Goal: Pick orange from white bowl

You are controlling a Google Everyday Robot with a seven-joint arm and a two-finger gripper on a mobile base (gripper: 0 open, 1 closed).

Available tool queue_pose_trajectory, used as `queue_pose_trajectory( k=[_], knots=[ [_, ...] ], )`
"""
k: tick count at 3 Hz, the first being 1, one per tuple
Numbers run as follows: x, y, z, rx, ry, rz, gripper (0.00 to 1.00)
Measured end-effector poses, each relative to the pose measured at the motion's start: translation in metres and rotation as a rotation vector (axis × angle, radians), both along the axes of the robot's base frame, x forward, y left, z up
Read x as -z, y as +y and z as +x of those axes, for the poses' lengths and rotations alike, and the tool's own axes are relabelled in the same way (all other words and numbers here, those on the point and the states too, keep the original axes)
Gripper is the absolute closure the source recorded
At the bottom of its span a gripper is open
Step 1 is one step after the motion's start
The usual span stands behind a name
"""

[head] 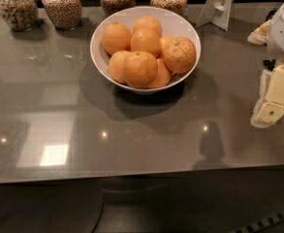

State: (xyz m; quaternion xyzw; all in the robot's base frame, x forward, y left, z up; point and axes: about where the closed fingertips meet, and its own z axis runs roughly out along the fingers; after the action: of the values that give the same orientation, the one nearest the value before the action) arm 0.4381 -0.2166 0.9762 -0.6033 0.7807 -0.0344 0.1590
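The white bowl [111, 21] stands on the grey glossy counter, at the back and a little left of centre. It holds several oranges piled together. The orange [179, 54] with crossing crease lines lies on the right side of the pile, against the bowl's right rim. The other oranges in the bowl are smooth-skinned. My gripper [273, 97], white with pale yellow parts, hangs at the right edge of the view, above the counter. It is well to the right of the bowl and lower in the view, and touches nothing.
Several glass jars of grains, such as one at the far left [15, 6], line the back of the counter. A white stand [219, 4] is at the back right. The counter's front edge [132, 174] runs across the lower view.
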Motion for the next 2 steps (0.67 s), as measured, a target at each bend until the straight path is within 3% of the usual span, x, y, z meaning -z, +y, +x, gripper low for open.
queue_pose_trajectory(
  k=[1,2],
  knots=[
    [0.0,0.0,0.0,0.0,0.0,0.0,0.0],
    [-0.006,0.008,0.012,-0.018,-0.061,0.095,0.0]
  ],
)
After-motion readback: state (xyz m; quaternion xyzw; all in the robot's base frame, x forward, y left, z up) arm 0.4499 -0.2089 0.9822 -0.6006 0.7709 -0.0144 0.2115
